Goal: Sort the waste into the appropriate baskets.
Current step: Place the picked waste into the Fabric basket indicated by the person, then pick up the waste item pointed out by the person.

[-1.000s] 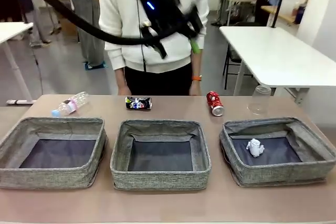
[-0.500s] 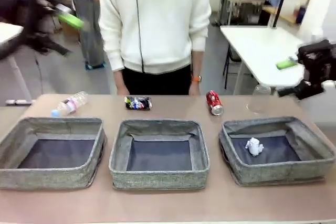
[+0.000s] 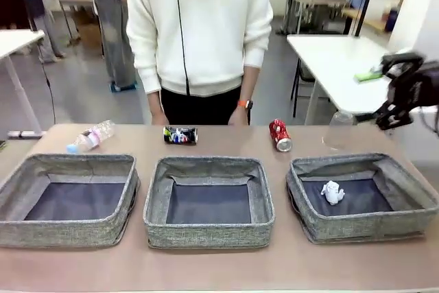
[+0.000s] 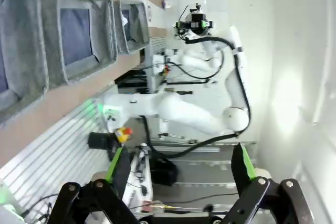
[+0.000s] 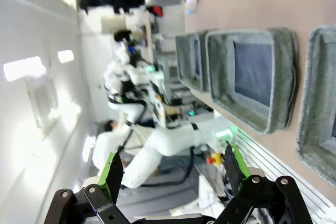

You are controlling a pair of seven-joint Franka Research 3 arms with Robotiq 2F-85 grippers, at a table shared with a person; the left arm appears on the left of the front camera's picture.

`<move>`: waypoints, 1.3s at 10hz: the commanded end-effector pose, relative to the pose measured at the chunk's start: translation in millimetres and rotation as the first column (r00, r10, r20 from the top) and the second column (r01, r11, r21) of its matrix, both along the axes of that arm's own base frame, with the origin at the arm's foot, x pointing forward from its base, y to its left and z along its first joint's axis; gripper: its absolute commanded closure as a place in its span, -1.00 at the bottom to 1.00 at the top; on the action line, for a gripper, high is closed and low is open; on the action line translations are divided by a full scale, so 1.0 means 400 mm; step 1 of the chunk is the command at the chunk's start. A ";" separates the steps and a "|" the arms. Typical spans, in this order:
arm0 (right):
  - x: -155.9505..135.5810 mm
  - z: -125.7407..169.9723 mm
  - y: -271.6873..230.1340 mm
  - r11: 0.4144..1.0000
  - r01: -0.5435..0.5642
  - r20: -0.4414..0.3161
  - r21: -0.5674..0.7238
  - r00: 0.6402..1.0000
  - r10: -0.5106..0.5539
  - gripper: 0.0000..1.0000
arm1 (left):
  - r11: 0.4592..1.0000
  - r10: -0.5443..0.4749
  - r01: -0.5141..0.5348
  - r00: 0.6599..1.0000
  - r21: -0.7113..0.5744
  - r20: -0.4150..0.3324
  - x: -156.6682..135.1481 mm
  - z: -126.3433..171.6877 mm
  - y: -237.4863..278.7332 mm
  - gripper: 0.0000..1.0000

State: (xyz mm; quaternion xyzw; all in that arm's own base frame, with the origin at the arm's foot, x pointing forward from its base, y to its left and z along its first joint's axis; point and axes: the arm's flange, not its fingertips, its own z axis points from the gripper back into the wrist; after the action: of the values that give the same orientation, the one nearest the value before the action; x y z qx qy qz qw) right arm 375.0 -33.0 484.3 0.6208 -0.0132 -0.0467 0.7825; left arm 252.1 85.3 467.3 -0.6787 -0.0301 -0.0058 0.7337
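Since a second before, none of the waste had shifted. The left arm, a blur at the front view's top left half a second earlier, had swung away to its own side. The right claw (image 3: 376, 98) had eased in at the right edge, in the air above the right bin's far corner. It gaped wide and held nothing, touching nothing. The left claw (image 4: 179, 163) was equally wide and bare, looking along the table (image 3: 219, 269) from off its end. Nearest stood three bins in a row: left (image 3: 65, 233), middle (image 3: 209, 235) and right (image 3: 363, 228). One paper wad (image 3: 333, 192) lay on the right bin's floor; the other two floors were bare. Beyond them, along the far edge, lay one bottle (image 3: 91, 136) behind the left bin and two cans, a dark can (image 3: 181, 135) behind the middle bin and a red can (image 3: 280, 135) farther right. One cup (image 3: 339, 130) stood behind the right bin. One person (image 3: 199, 25) stood at the far side.
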 end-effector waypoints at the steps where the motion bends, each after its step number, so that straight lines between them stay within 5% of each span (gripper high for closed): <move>1: 0.006 0.046 -0.091 0.987 0.143 -0.029 0.068 0.990 -0.141 -1.00 | 0.998 -0.004 0.000 0.998 0.057 0.069 0.003 0.053 -0.055 -1.00; 2: 0.000 0.000 0.000 1.000 0.000 0.000 0.000 1.000 0.000 -1.00 | 0.998 -0.004 0.000 0.998 0.057 0.069 0.003 0.053 -0.055 -1.00; 13: 0.000 0.000 0.000 1.000 0.000 0.000 0.000 1.000 0.000 -1.00 | 0.998 -0.004 0.000 0.998 0.057 0.069 0.003 0.053 -0.055 -1.00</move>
State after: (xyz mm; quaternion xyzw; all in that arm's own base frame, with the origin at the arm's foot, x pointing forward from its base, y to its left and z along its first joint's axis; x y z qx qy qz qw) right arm 376.3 -31.9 485.0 0.6211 -0.0061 -0.0548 0.7818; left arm 254.8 65.8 487.7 -0.6510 -0.0529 -0.0336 0.7565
